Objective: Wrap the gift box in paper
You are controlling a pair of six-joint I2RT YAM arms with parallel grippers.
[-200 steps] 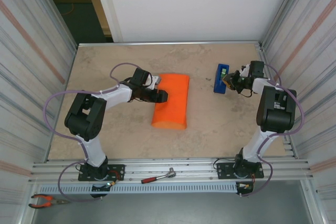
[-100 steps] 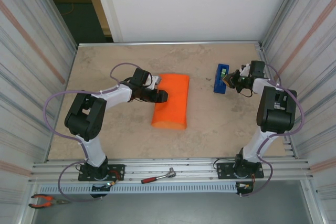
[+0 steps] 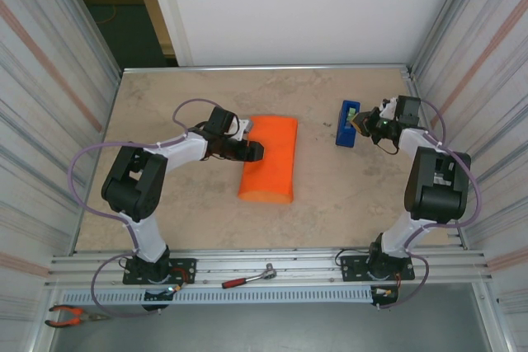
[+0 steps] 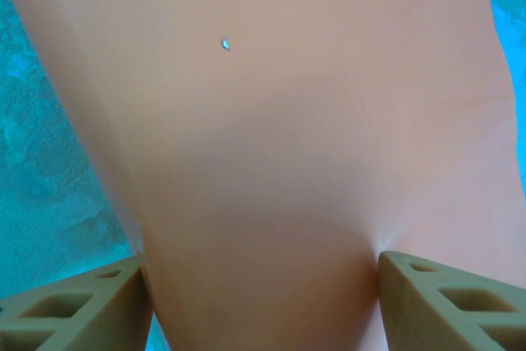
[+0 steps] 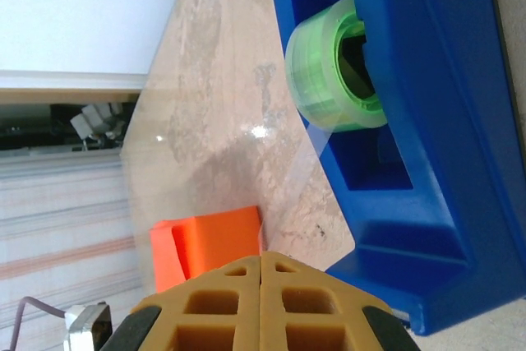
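The orange paper [image 3: 271, 158] lies folded over into a rounded bundle at mid-table; the gift box is hidden under it. My left gripper [image 3: 252, 151] straddles the bundle's left side. In the left wrist view both fingertips [image 4: 82, 310] press against the paper [image 4: 271, 145], and the left gripper [image 4: 263, 302] is part open. My right gripper [image 3: 360, 124] sits beside the blue tape dispenser [image 3: 347, 124]. In the right wrist view the right gripper [image 5: 260, 256] is shut, pinching a clear tape strip [image 5: 230, 162] drawn from the green roll [image 5: 329, 71].
The blue dispenser [image 5: 444, 162] stands near the right wall. A ratchet tool [image 3: 247, 277] lies on the front rail and pliers [image 3: 70, 315] at the bottom left. Metal walls close in both sides of the table [image 3: 165, 204].
The right gripper's jaws have closed fully and the right arm has raised the gripper a little. The left arm and the paper bundle have not moved.
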